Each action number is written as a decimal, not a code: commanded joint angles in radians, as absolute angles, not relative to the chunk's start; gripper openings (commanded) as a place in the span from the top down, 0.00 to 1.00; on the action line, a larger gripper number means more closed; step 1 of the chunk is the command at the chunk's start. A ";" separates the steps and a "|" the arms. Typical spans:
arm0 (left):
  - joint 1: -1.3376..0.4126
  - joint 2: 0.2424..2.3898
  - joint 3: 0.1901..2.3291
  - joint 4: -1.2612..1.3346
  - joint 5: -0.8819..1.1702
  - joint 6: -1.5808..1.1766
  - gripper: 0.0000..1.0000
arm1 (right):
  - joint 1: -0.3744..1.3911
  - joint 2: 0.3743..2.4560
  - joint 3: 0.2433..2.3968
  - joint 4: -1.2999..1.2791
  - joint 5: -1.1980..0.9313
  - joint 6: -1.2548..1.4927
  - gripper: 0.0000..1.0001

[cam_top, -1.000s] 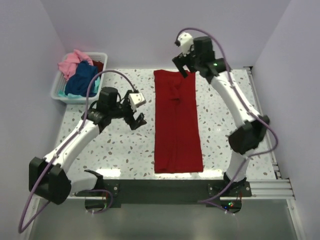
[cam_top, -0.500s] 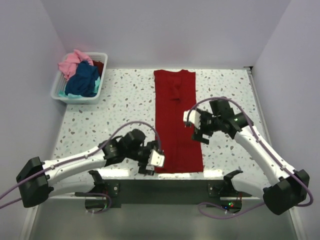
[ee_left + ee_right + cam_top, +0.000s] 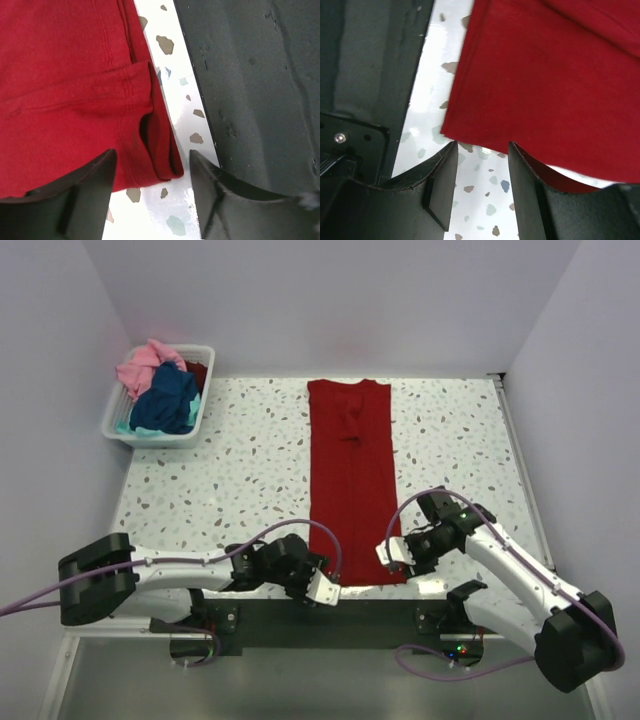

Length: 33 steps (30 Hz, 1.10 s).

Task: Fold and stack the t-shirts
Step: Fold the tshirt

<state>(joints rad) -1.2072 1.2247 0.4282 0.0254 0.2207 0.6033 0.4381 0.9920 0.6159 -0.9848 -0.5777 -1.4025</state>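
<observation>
**A:** Two arms sit low at the near edge, with the left claw and the right claw close together. What are they over?

**B:** Behind both claws is a black rail. Ahead of them is a white speckled desk, glossy where it meets the rail. Pale lilac walls close it in on three sides.

**A:** Where is the shirt?

**B:** The deep red t-shirt lies flat as a long narrow strip. It starts between the two claws and runs away from them to the far edge of the desk.

**A:** Do the wrist cameras add anything?

**B:** The left wrist view shows that the hem corner is several stitched layers with one lip slightly lifted, while from above it looks flat. The right wrist view shows a smooth, single-looking corner. Only the overhead view takes in the white basket, far ahead and left of the left claw. In it are a pink t-shirt, a navy blue t-shirt and a teal t-shirt.

**A:** And the claws themselves?

**B:** The left claw is spread wide, its fingers on either side of the near left hem corner. It grips nothing, and I cannot tell whether it touches the cloth. The right claw is parted less. The near right corner sits just off one fingertip, the other finger lies over red cloth, and nothing is pinched.
</observation>
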 commanded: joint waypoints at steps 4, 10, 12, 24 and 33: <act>-1.213 1.270 0.452 0.107 0.225 0.647 0.42 | 0.456 0.966 0.566 -1.075 -0.641 -1.632 0.52; -1.212 1.287 0.462 0.066 0.218 0.683 0.46 | 0.477 0.968 0.560 -1.106 -0.637 -1.666 0.53; -1.212 1.304 0.471 0.046 0.219 0.689 0.47 | 0.494 0.976 0.548 -1.076 -0.623 -1.625 0.54; -1.212 1.391 0.540 -0.087 0.287 0.721 0.63 | 0.633 1.022 0.492 -0.877 -0.522 -1.439 0.57; -1.212 1.391 0.537 -0.101 0.290 0.727 0.76 | 0.703 1.083 0.517 -0.813 -0.430 -1.252 0.66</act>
<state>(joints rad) -1.2076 1.3769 0.5266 -0.0402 0.2771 0.7021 0.6861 1.0760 0.4988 -0.8616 -0.4732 -1.3472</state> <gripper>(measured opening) 0.253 0.348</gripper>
